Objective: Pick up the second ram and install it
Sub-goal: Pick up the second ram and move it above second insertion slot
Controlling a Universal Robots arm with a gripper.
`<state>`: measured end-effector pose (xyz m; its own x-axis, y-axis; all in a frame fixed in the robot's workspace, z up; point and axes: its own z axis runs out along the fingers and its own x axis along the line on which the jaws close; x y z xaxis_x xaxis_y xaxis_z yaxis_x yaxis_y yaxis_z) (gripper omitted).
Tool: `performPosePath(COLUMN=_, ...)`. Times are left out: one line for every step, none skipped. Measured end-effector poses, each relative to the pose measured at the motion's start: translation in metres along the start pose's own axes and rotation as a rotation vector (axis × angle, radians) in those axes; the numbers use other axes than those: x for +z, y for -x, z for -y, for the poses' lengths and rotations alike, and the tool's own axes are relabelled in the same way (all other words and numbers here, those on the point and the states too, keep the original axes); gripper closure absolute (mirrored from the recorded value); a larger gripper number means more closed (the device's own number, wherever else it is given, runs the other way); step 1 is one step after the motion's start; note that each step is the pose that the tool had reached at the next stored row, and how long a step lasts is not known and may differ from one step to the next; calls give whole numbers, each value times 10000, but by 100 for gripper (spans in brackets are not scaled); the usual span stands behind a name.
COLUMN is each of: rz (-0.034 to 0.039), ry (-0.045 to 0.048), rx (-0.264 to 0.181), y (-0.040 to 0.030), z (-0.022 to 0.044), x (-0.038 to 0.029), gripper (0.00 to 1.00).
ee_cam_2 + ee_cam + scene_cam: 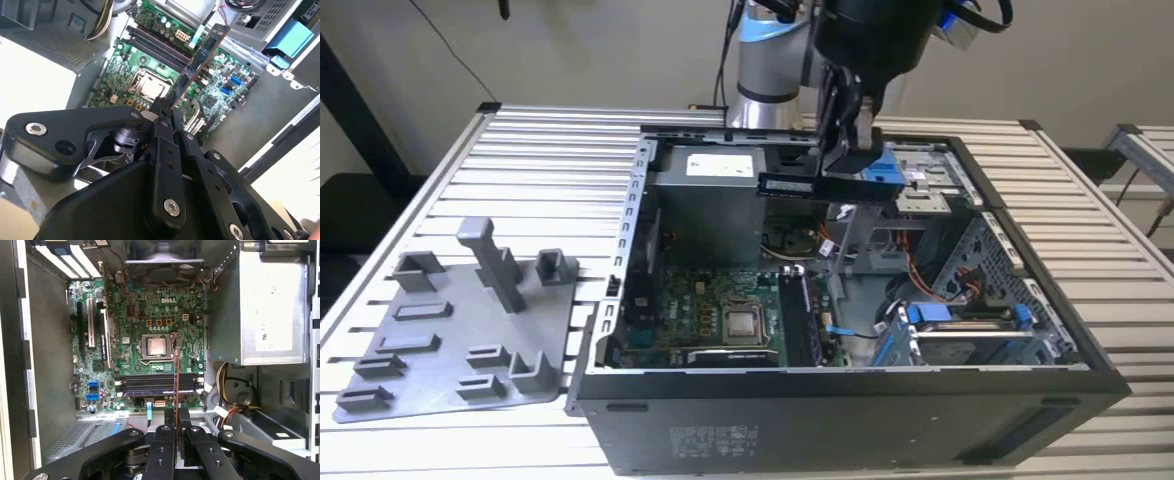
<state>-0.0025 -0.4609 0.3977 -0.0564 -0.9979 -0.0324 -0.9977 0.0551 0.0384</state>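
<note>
Second wrist view shows the gripper (pixel 167 111) with its fingers pinched shut across the flat faces of the second ram (pixel 200 57). The thin stick is held in the air above the motherboard (pixel 122 67), and in the exterior view it sits level over the open computer case (pixel 854 385). It looks light and stiff but fragile, and smooth enough to pivot in a narrow pinch. The safest hold is probably on the bare board near its upper long edge, with the chips spared hard pressure and the contact edge left free.
</note>
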Motion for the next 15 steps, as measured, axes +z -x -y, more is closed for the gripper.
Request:
performPosePath(rz=-2, ry=0, rx=0, y=14, z=-1, x=1, gripper=86)
performPosePath(rz=-1, ry=0, rx=-1, y=33, z=-2, x=3, gripper=86)
performPosePath(rz=-1, ry=-1, rx=-1, y=54, z=-3, x=5, gripper=86)
performPosePath(rz=-1, ry=-1, rx=-1, y=79, z=-4, x=8, gripper=86)
performPosePath(rz=0, ry=-1, rx=-5, y=101, z=-5, x=11, gripper=86)
performPosePath(rz=0, ry=-1, rx=-11, y=123, z=-6, x=14, gripper=86)
performPosePath(rz=-1, ry=0, rx=-18, y=144, z=-7, x=17, gripper=86)
performPosePath(rz=-2, ry=1, rx=-26, y=166, z=-9, x=19, gripper=86)
performPosePath(rz=-1, ry=0, rx=-36, y=185, z=-10, x=23, gripper=86)
performPosePath(rz=-2, ry=1, rx=-48, y=204, z=-11, x=26, gripper=86)
performPosePath(rz=-3, ry=1, rx=-64, y=220, z=-11, x=27, gripper=86)
performPosePath(rz=-3, ry=2, rx=-92, y=234, z=-12, x=29, gripper=86)
performPosePath(rz=-5, ry=3, rx=-129, y=248, z=-13, x=30, gripper=86)
performPosePath(rz=-8, ry=5, rx=-173, y=261, z=-13, x=30, gripper=86)
performPosePath(rz=-9, ry=6, rx=-207, y=271, z=-14, x=31, gripper=86)
